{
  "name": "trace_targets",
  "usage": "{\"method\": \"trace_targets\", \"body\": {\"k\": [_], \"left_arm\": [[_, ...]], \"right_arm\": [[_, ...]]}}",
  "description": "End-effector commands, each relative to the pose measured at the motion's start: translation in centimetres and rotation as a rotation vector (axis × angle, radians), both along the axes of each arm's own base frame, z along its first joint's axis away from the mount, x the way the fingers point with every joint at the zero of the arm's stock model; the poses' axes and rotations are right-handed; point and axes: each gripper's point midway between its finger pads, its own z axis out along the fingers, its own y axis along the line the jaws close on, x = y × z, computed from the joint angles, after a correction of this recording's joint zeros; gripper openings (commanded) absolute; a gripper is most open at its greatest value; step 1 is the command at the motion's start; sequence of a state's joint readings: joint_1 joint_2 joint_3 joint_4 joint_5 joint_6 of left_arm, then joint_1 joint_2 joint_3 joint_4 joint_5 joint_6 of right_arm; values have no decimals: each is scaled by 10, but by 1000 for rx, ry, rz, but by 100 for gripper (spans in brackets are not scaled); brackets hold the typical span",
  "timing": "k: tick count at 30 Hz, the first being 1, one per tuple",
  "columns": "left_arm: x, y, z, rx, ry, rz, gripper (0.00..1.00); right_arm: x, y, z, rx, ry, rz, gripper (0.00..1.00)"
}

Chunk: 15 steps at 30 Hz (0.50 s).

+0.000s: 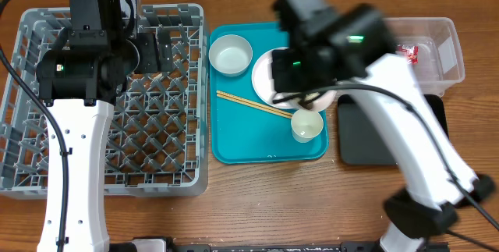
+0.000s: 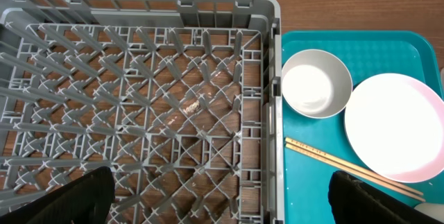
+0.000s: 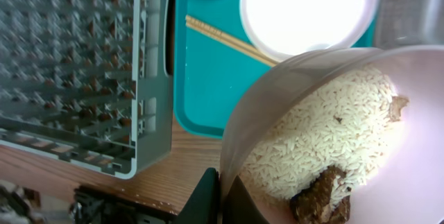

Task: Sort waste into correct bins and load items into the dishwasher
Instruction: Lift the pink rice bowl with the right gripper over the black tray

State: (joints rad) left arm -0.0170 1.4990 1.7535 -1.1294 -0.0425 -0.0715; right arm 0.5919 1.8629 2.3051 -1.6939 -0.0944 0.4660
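Wood tabletop (image 1: 265, 197) is seen beneath. The pinkish bowl (image 3: 416, 182) of rice (image 3: 312, 134) is clamped at its rim by the right gripper (image 3: 222, 197) above the teal tray (image 3: 201, 78). Black tray (image 1: 366, 139), then clear tub (image 1: 437, 69), are located to its right; the left gripper (image 2: 222, 196) is spread open over the dish rack (image 2: 139, 2).

Grey plastic rack (image 1: 156, 166), matt; teal tray (image 1: 234, 139) smooth plastic; wooden chopsticks (image 1: 253, 104); glossy white bowl (image 1: 231, 54).

Robotics lab: white robot arms (image 1: 74, 143) above dish rack (image 1: 168, 131) on wooden table (image 1: 273, 205).
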Motion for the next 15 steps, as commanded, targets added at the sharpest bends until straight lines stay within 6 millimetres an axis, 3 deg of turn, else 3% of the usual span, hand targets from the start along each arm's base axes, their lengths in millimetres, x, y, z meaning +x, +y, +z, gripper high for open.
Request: {"method": "trace_targets", "body": {"k": [1,5,9,15], "left_arm": [[3,4,9,15,-26,3,100],[3,4,9,15,-26,3,100],[3,4,9,15,-26,3,100],[3,4,9,15,-26,3,100]], "right_arm": [[-8,-32,19,21,-40,-27,4],[-15,-68,10,-5,-10,-93,4],[-23,-103,-12,-32,51,-133,4],[-18,-116,-43,6,101,-129,4]]}}
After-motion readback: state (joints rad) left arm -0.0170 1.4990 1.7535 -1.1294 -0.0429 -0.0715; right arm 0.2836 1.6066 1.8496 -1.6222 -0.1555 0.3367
